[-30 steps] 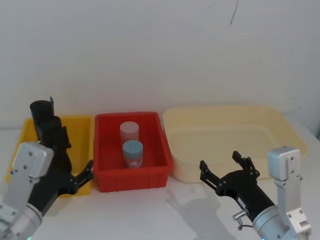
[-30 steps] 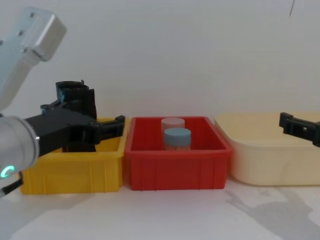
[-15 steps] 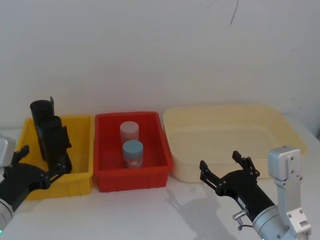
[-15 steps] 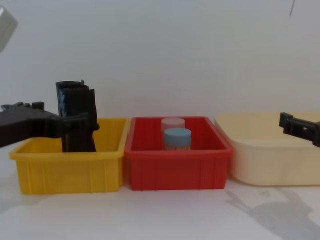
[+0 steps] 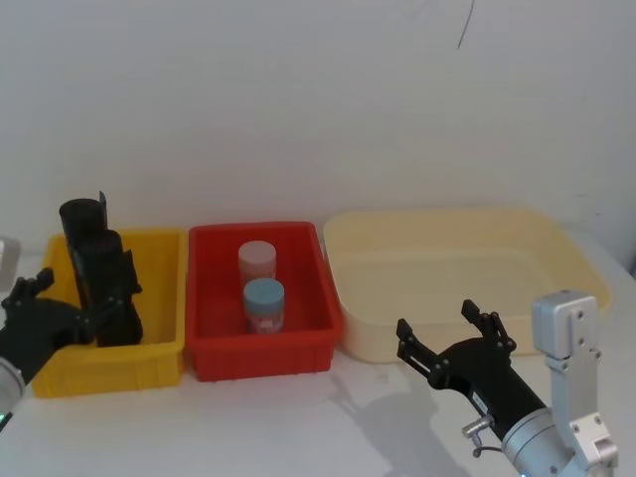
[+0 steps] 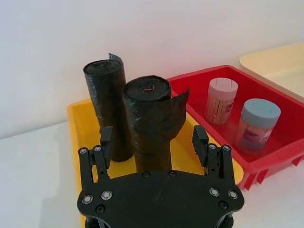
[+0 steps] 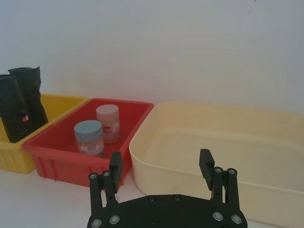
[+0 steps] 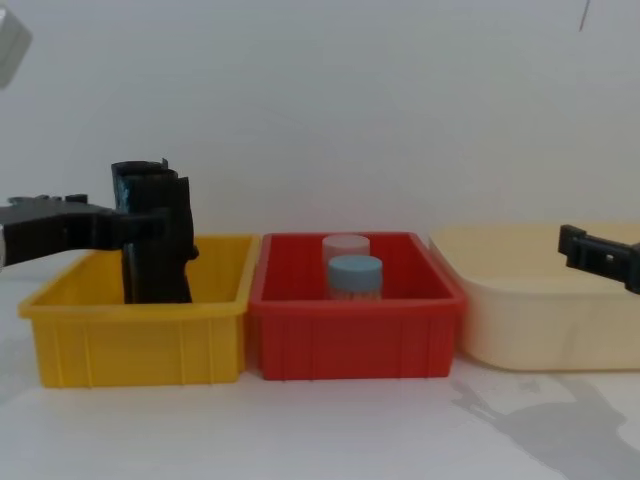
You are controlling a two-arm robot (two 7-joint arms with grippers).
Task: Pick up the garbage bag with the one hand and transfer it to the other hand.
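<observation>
My L gripper jaws spread, empty; garbage bag, front of 2 rolls, stands upright in yellow bin's middle, axis vertical, centred dead ahead of the gap; R gripper spread too, well apart.

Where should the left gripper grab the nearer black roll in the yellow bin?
Grip the nearer roll at its upper half, above the yellow bin rim, coming in level from the robot's left. It stands upright and narrow, so the left gripper's open jaws fit either side.
</observation>
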